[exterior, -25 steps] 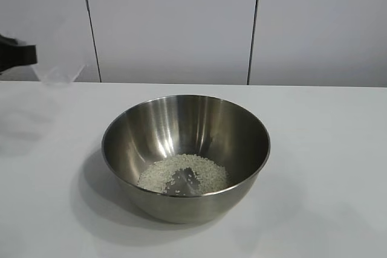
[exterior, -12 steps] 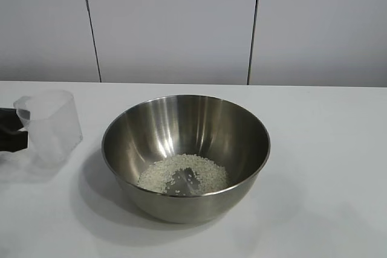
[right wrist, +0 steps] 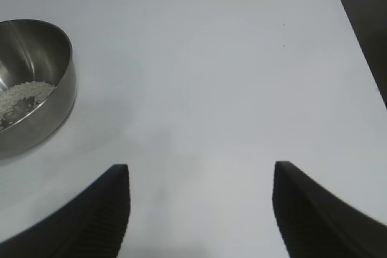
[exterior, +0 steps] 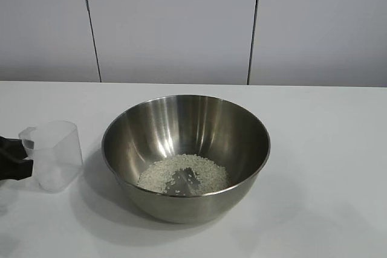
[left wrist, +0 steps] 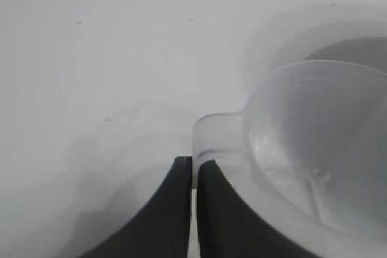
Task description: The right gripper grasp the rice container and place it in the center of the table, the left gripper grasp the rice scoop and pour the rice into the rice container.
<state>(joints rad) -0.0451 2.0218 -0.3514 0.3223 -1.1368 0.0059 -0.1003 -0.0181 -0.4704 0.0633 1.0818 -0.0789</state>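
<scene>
- Our left gripper (left wrist: 193,176) pinches the scoop (exterior: 53,155) by its handle; the scoop stands upright on the table (exterior: 326,149), just left of the bowl (exterior: 185,155)
- Rice (exterior: 184,173) lies in the bowl; our right gripper (right wrist: 199,209) is wide and empty, well right of it

Left gripper (exterior: 18,158) enters at the exterior view's left edge, low and near the table surface; only its black fingertips show, the arm itself out of frame. Fingers (left wrist: 175,209) pressed nearly together, pinching the thin handle tab of the rice scoop (exterior: 54,154). Right gripper (right wrist: 199,209) hangs above the table, well off to the side, jaws spread wide, apparently holding nothing.
</scene>
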